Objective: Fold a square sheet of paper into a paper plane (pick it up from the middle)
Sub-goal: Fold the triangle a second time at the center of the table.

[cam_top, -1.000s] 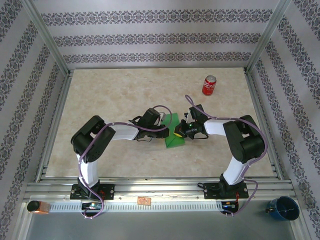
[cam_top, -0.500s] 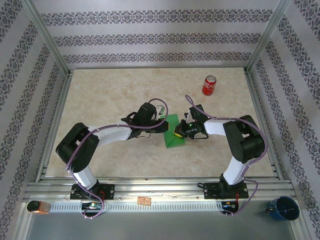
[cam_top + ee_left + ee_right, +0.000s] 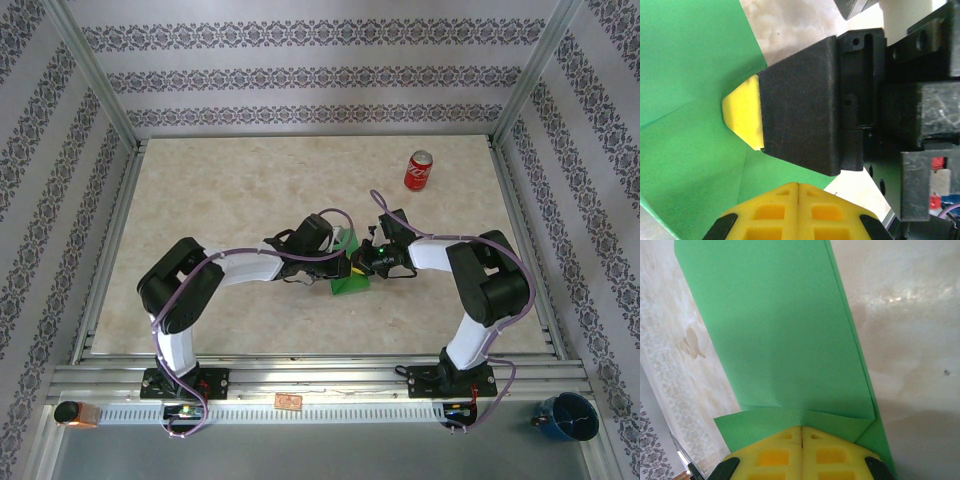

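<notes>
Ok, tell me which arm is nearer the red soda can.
Right. The right arm has its wrist just left of the red soda can and nearer the bases. The left arm lies farther left, beyond the green paper.

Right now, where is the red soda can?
In the top view, the red soda can is far right on the table, beyond the right gripper.

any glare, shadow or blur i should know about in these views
Right wrist: white glare on the beige marble tabletop beside the bright green paper sheet. Left wrist: very close, paper evenly lit, edges slightly soft. Top external: even light, only faint shadows under the arms.
</notes>
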`<action>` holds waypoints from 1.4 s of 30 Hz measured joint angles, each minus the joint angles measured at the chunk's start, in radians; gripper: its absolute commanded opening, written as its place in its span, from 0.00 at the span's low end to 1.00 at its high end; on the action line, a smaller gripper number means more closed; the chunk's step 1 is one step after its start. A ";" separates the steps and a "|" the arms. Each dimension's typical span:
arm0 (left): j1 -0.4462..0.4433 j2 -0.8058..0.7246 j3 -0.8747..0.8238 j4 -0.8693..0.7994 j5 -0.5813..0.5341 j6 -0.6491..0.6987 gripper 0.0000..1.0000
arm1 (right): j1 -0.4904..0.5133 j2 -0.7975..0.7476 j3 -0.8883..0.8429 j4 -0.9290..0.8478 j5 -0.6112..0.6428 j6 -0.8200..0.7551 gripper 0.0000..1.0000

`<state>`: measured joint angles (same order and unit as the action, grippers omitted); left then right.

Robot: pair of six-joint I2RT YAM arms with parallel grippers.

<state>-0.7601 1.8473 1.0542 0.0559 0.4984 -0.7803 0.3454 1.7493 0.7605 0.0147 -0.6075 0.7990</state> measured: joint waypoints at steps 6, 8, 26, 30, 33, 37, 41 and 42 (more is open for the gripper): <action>-0.004 0.031 0.031 -0.045 0.010 -0.006 0.00 | -0.003 0.000 0.000 0.000 -0.001 -0.007 0.01; -0.011 0.046 0.042 -0.056 0.011 -0.006 0.00 | -0.003 0.000 0.000 0.000 -0.001 -0.010 0.01; -0.019 0.073 0.048 -0.110 -0.005 -0.006 0.00 | -0.003 0.000 -0.002 0.002 -0.001 -0.013 0.01; -0.020 0.073 0.042 -0.109 -0.005 -0.006 0.00 | -0.003 0.000 -0.002 0.002 -0.002 -0.013 0.01; -0.020 0.073 0.026 -0.109 -0.005 -0.006 0.00 | -0.003 0.000 -0.002 0.002 -0.002 -0.013 0.01; -0.019 0.072 -0.004 -0.094 -0.004 -0.007 0.00 | -0.003 0.000 -0.002 0.002 -0.002 -0.013 0.01; -0.019 0.066 -0.026 -0.061 -0.003 -0.012 0.00 | -0.003 0.000 -0.003 0.004 -0.002 -0.013 0.01; -0.019 0.064 -0.033 -0.050 -0.004 -0.014 0.00 | -0.003 0.000 -0.003 0.005 -0.003 -0.013 0.01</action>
<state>-0.7795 1.9114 1.0214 0.0063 0.4946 -0.7944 0.3420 1.7493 0.7570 0.0196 -0.6106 0.7860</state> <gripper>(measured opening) 0.050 0.064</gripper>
